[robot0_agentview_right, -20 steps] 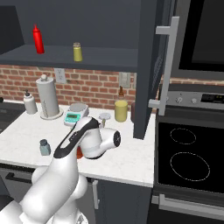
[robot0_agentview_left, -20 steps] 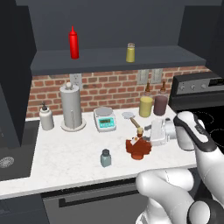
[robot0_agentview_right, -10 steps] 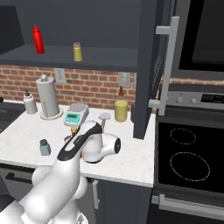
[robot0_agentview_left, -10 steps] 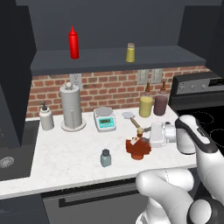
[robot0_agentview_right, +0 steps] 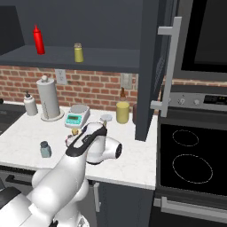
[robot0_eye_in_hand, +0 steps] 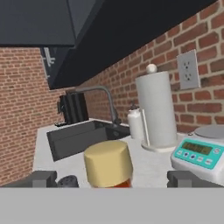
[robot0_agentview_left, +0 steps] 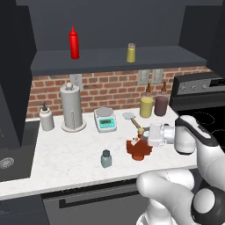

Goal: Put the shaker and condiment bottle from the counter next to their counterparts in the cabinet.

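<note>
Off to the tool's left, the shaker waits on the bench. The condiment bottle stands right at the tool, its tan stopper between wide-spread fingers. Close off-centre and that upright bottle could topple or slip!

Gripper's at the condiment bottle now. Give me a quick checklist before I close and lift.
1. Tan stopper of the condiment bottle sits between the fingertips: ok.
2. Gripper open on either side of it: ok.
3. Bottle upright on the counter: ok.
4. Shaker apart from the bottle: ok.
5. Cabinet shelf has room beside the red squeeze bottle: ok.
6. Grip height on the neck: cannot tell.
</note>
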